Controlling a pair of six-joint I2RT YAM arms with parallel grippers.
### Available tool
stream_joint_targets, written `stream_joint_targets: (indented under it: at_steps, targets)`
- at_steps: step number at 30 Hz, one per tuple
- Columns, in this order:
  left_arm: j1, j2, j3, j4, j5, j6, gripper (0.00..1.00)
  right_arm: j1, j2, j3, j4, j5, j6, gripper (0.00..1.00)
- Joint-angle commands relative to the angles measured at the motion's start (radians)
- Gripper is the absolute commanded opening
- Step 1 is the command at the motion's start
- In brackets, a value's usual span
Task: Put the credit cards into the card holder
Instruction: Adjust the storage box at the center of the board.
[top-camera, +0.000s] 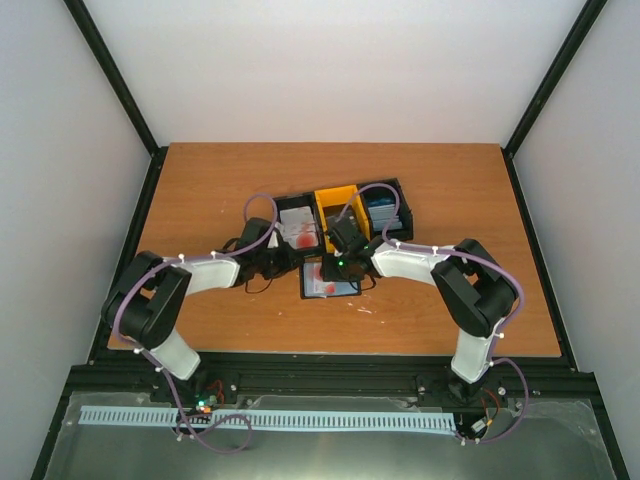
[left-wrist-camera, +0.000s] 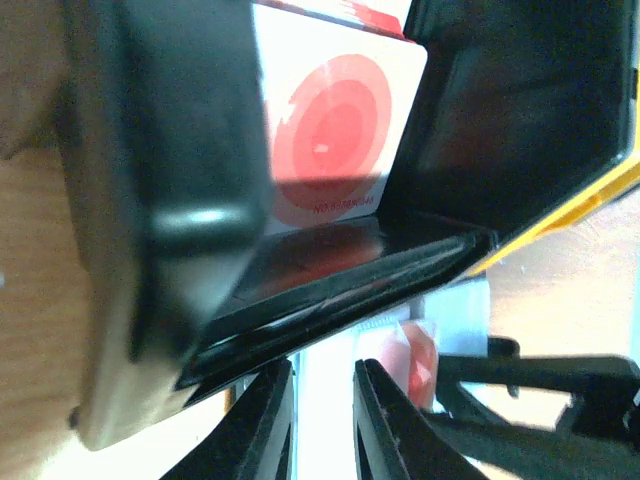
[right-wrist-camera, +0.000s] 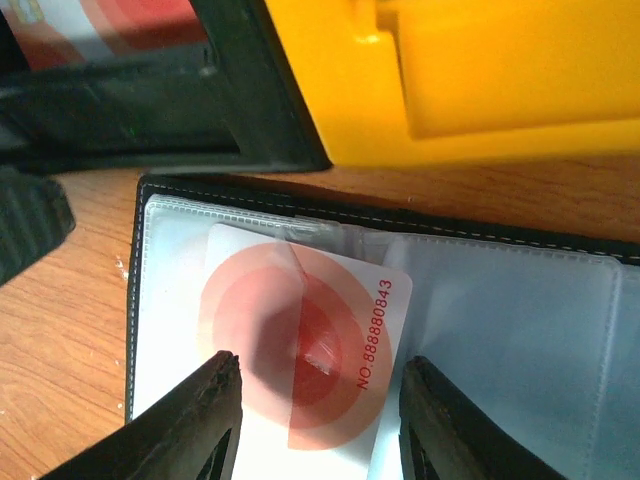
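The card holder (top-camera: 340, 290) lies open on the table in front of the bins, its pale lining (right-wrist-camera: 520, 340) facing up. A white credit card with a red round blotch (right-wrist-camera: 310, 340) lies on its left page, partly under a clear sleeve. My right gripper (right-wrist-camera: 320, 400) is open just above this card, one finger on each side, not touching it. My left gripper (left-wrist-camera: 325, 410) is at the holder's left edge under the black bin's wall. Its jaws stand narrowly apart with pale lining in the gap; a grip is not discernible. More white cards (left-wrist-camera: 330, 130) lie in that bin.
Three bins stand in a row behind the holder: a black one (top-camera: 300, 226) with white and red cards, a yellow one (top-camera: 335, 208), and a black one (top-camera: 385, 205) with blue cards. The yellow bin's wall (right-wrist-camera: 450, 90) is close ahead of my right fingers.
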Motion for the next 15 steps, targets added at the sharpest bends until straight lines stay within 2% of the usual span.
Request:
stream_joint_targets:
  at_steps: [1,9,15]
  targets:
    - [0.0,0.05,0.083,-0.039,-0.091,0.023,0.19,0.008,0.022,-0.009,0.005,-0.01,-0.006,0.44]
    - [0.025,0.121,0.193,-0.054,-0.095,0.076,0.19,0.008,0.015,-0.003,-0.007,-0.003,0.001,0.44]
    - [-0.012,0.015,0.109,-0.069,-0.123,0.06,0.33,0.018,0.007,0.01,-0.039,0.031,0.003,0.44]
